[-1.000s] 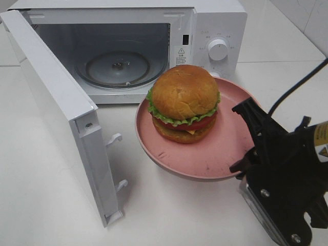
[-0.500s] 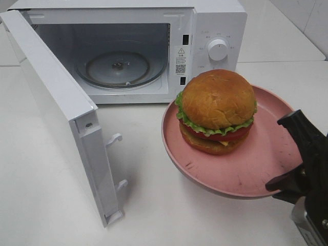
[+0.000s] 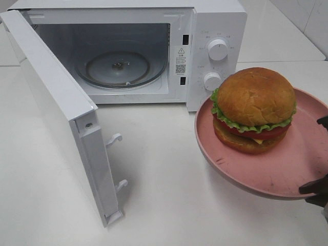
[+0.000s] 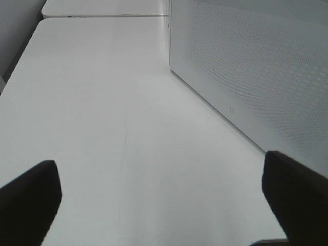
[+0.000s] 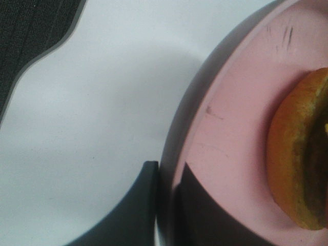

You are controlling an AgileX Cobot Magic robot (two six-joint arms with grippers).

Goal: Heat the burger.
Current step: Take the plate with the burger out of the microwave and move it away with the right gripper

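Note:
The burger (image 3: pixel 254 109), with a tan bun, green lettuce and red filling, sits on a pink plate (image 3: pixel 287 177) held above the table at the right, in front of the microwave's knobs. My right gripper (image 3: pixel 320 156) is shut on the plate's right rim and is mostly cut off by the frame edge. The right wrist view shows my right gripper (image 5: pixel 168 205) clamping the rim of the plate (image 5: pixel 225 133), with the burger's bun (image 5: pixel 300 154) beside it. My left gripper (image 4: pixel 164 205) is open and empty over the white table.
The white microwave (image 3: pixel 215 25) stands at the back with its door (image 3: pixel 56 102) swung wide open to the left. The glass turntable (image 3: pixel 120 66) inside is bare. The door's mesh panel (image 4: pixel 256 66) is close to my left gripper.
The plate with the burger has moved to the right, away from the microwave opening. My right gripper has moved with it and is now mostly out of the frame.

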